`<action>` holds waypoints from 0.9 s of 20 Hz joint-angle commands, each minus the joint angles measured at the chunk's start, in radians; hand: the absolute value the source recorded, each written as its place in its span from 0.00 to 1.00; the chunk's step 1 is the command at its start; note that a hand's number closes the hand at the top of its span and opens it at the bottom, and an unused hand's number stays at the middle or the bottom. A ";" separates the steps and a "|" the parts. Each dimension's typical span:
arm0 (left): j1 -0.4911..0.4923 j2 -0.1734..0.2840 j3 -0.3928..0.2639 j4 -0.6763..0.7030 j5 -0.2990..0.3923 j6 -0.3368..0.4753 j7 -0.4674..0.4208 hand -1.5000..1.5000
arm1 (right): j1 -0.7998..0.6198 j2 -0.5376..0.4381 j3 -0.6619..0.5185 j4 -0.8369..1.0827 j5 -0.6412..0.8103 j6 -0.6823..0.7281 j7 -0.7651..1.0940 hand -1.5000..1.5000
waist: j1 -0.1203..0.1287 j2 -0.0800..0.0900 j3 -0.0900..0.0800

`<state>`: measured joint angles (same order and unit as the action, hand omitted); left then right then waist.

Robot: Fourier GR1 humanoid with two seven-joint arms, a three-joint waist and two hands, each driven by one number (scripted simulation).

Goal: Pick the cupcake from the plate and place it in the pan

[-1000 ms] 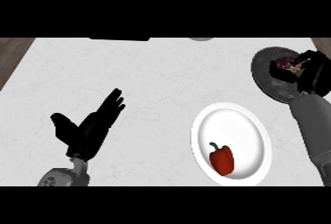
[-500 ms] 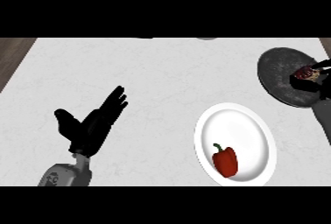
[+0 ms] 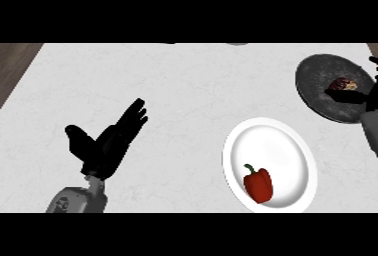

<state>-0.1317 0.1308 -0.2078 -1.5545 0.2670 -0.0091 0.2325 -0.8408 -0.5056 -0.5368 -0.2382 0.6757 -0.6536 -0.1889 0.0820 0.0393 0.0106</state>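
left hand [image 3: 103, 145]: open, fingers straight and held together, thumb spread out to the side; it holds nothing and touches nothing, resting over the left part of the surface [image 3: 184, 85] with its fingertips pointing up and to the right.
left forearm [image 3: 77, 200]: grey, coming in from the lower edge below the hand.
surface: pale and marbled, with a brown strip showing past its upper left corner.
plate [image 3: 284, 142]: white, lying right of centre, well apart from the left hand.
red pepper [image 3: 258, 184]: lies on the lower part of the plate, green stem pointing up.
pan [image 3: 321, 85]: dark and round, at the upper right, just above the plate.
cupcake [image 3: 344, 84]: small, dark brown and lumpy on top; it sits inside the pan, toward its right side.
right hand [image 3: 358, 97]: black, at the right edge over the pan; its thumb is along the lower side of the cupcake and its fingers are spread away, so it has let go of the cupcake. much of the hand is cut off by the edge.
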 commanded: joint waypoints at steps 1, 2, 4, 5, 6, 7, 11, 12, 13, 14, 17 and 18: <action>0.009 0.014 0.020 0.011 0.013 -0.014 -0.006 0.50 | -0.003 0.010 -0.111 -0.051 -0.131 0.042 -0.142 0.00 | -0.010 -0.002 0.002; 0.033 0.001 0.003 0.013 -0.004 -0.006 -0.029 0.50 | -0.011 -0.001 -0.146 -0.062 -0.172 0.073 -0.163 0.00 | -0.011 -0.003 0.002; 0.010 -0.016 -0.005 0.017 -0.011 0.005 -0.028 0.50 | 0.020 0.000 -0.189 -0.050 -0.223 0.128 -0.224 0.00 | -0.021 -0.001 0.001; 0.010 -0.013 0.009 0.015 -0.008 0.013 -0.021 0.50 | 0.025 -0.003 -0.217 -0.046 -0.257 0.163 -0.239 0.00 | -0.027 -0.008 -0.001; 0.004 -0.020 0.010 0.021 0.001 0.016 -0.009 0.50 | 0.020 -0.042 -0.233 -0.037 -0.275 0.227 -0.240 0.00 | -0.027 -0.005 0.000; 0.035 -0.025 -0.001 0.024 -0.006 0.006 -0.044 0.50 | 0.043 -0.042 -0.248 -0.024 -0.295 0.266 -0.266 0.00 | -0.028 -0.008 -0.002; 0.037 -0.008 -0.003 -0.014 -0.027 0.022 -0.010 0.50 | 0.089 -0.094 -0.265 0.025 -0.324 0.441 -0.308 0.00 | -0.029 -0.015 -0.003; 0.015 0.023 0.048 0.016 -0.001 -0.003 -0.025 0.50 | 0.121 -0.108 -0.261 0.034 -0.323 0.492 -0.336 0.00 | -0.035 -0.013 -0.003; 0.028 -0.003 0.020 0.033 -0.010 -0.004 -0.040 0.50 | 0.145 -0.093 -0.274 0.036 -0.338 0.496 -0.375 0.00 | -0.038 -0.014 -0.004; -0.008 0.016 0.057 0.056 0.008 -0.014 -0.035 0.50 | 0.154 -0.131 -0.281 0.034 -0.350 0.580 -0.393 0.00 | -0.046 -0.012 -0.003; 0.038 0.006 0.025 0.000 0.000 -0.005 -0.005 0.50 | 0.213 -0.161 -0.282 0.044 -0.360 0.672 -0.456 0.00 | -0.047 -0.021 -0.004; 0.050 -0.015 0.021 0.035 -0.009 -0.002 -0.051 0.50 | 0.204 -0.183 -0.285 0.053 -0.365 0.715 -0.441 0.00 | -0.045 -0.019 -0.004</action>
<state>-0.1044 0.1305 -0.1829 -1.5356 0.2631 -0.0106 0.2095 -0.6826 -0.6432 -0.8049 -0.2017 0.3384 -0.0770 -0.5744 0.0419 0.0231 0.0072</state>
